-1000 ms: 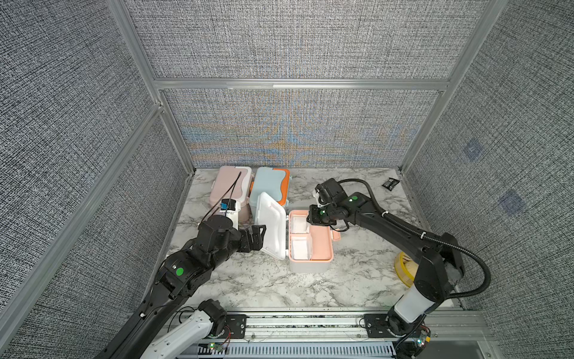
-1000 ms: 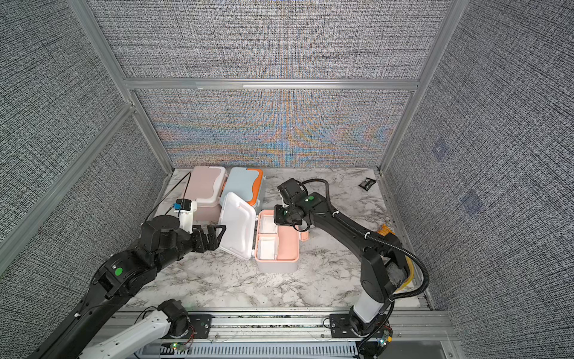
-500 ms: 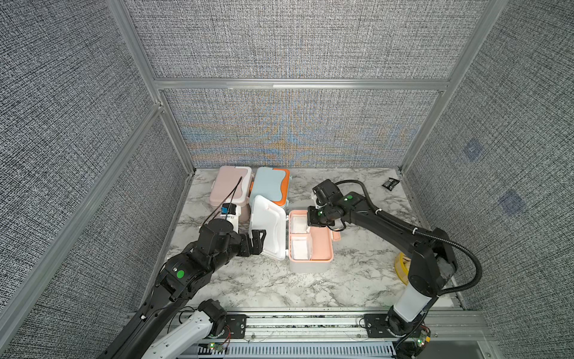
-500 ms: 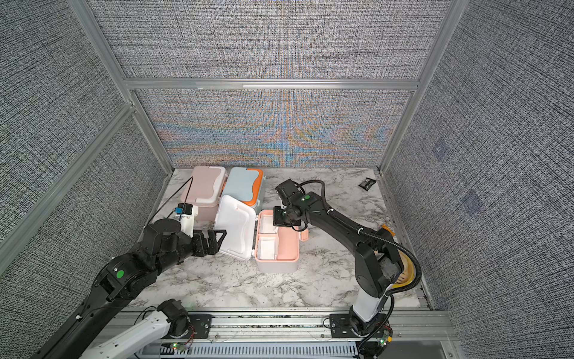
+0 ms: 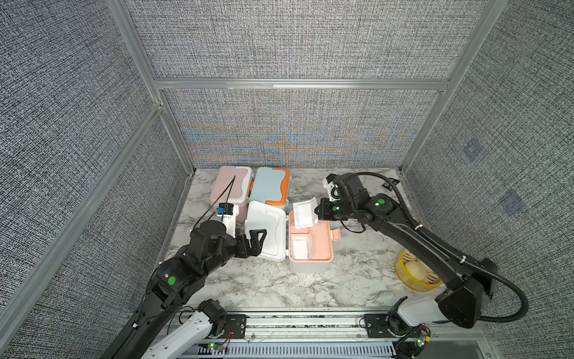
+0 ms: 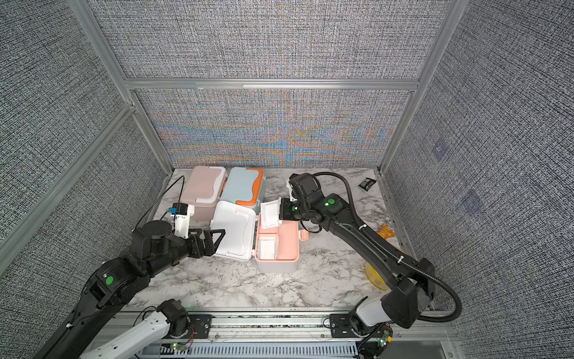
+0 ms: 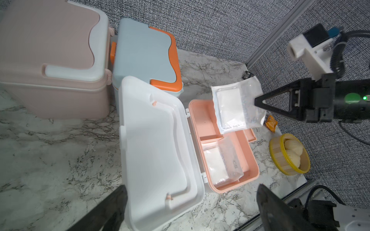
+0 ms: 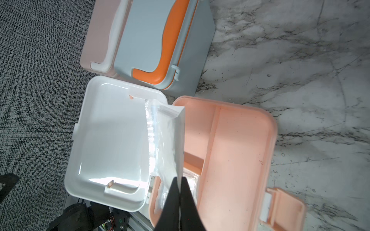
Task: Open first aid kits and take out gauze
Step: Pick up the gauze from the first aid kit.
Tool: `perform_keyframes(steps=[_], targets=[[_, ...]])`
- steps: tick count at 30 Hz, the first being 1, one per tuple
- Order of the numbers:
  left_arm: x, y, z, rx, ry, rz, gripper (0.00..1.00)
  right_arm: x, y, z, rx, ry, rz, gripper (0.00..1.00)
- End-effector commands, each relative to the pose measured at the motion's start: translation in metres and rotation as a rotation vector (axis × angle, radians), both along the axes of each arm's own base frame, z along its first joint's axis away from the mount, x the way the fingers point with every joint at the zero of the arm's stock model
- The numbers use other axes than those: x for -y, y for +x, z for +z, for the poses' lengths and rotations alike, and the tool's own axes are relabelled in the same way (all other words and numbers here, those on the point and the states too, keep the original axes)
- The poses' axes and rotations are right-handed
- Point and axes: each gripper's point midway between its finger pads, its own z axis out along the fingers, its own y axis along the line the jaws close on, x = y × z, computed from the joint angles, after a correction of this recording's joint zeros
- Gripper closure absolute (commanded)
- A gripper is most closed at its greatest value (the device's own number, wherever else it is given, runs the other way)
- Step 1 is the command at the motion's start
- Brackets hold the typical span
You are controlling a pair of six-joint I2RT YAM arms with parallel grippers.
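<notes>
Gauze pad (image 5: 304, 213) hangs just above the far compartment of the open white-and-peach kit (image 5: 310, 266), centre of both top views. The closed right fingers (image 8: 172, 200) pinch it by one wrapper edge. The grip looks thin, so the lift probably wants to go straight up, clear of the rim, then over bare counter (image 5: 279, 289) at lower centre. A fast swing could shake the gauze pad loose.

Left fingers (image 5: 259, 231) stand open at the flipped lid (image 5: 270, 217), gripping nothing; contact unclear.

Counts:
- Three kits: one open; pink kit (image 5: 230, 183) and blue-and-orange kit (image 5: 268, 183) closed, left of centre.
- Two pads visible, the second gauze pad (image 5: 300, 248) in the near compartment.
- One black packet (image 5: 389, 183).
- One steamer basket (image 5: 398, 267).
</notes>
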Motion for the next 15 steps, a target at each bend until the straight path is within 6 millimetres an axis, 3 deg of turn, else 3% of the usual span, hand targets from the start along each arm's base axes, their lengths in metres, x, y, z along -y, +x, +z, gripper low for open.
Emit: perform_keyframes(steps=[1,7,12,15], targets=[[0.011,-0.002,0.010,0.020,-0.048,-0.057,0.00,0.041,0.005,0.008,0.056,-0.070,-0.088,1.00],[0.024,-0.001,0.011,0.015,-0.078,-0.105,0.00,0.136,0.017,-0.008,0.040,-0.170,-0.286,1.00],[0.033,0.004,0.009,0.006,-0.082,-0.124,0.00,0.204,0.034,-0.048,-0.054,-0.272,-0.421,1.00],[0.036,0.006,0.008,0.001,-0.082,-0.131,0.00,0.234,0.046,-0.078,-0.135,-0.321,-0.465,1.00]])
